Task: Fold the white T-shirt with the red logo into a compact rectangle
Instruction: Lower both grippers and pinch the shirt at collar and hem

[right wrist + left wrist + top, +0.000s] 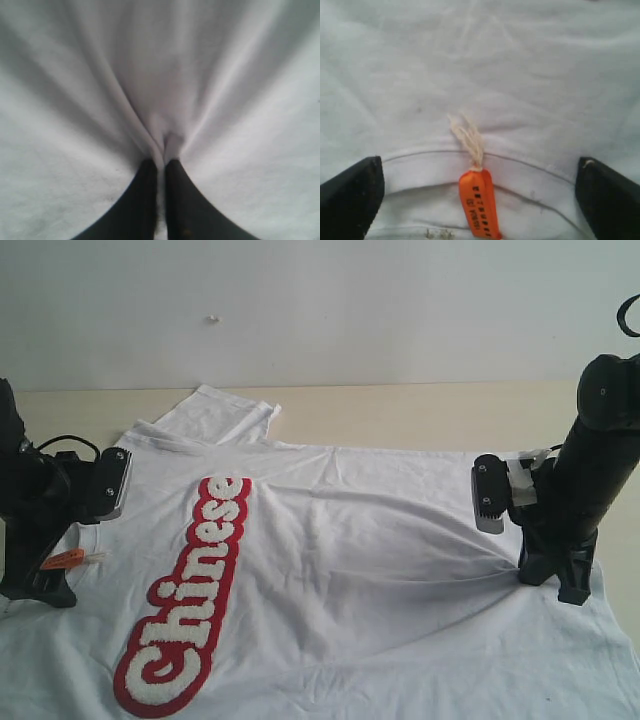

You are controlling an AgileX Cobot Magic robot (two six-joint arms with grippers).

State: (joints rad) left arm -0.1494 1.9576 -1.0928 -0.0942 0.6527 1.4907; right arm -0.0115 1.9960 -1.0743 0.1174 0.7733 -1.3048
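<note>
The white T-shirt (pixel 370 570) lies spread flat, face up, with the red logo (pixel 190 595) running crosswise on its left part. At the shirt's left edge my left gripper (pixel 40 585) hovers open over the ribbed collar (pixel 420 167); its fingers (pixel 350 192) stand wide apart on either side of the orange neck tag (pixel 479 204). At the right, my right gripper (pixel 555 580) is shut on a pinched ridge of white fabric (pixel 165 137), with creases fanning out from the pinch.
A beige table (pixel 420 410) shows beyond the shirt's far edge, below a white wall. One sleeve (pixel 215 410) sticks out at the far edge, left of centre. The shirt runs out of view at the front.
</note>
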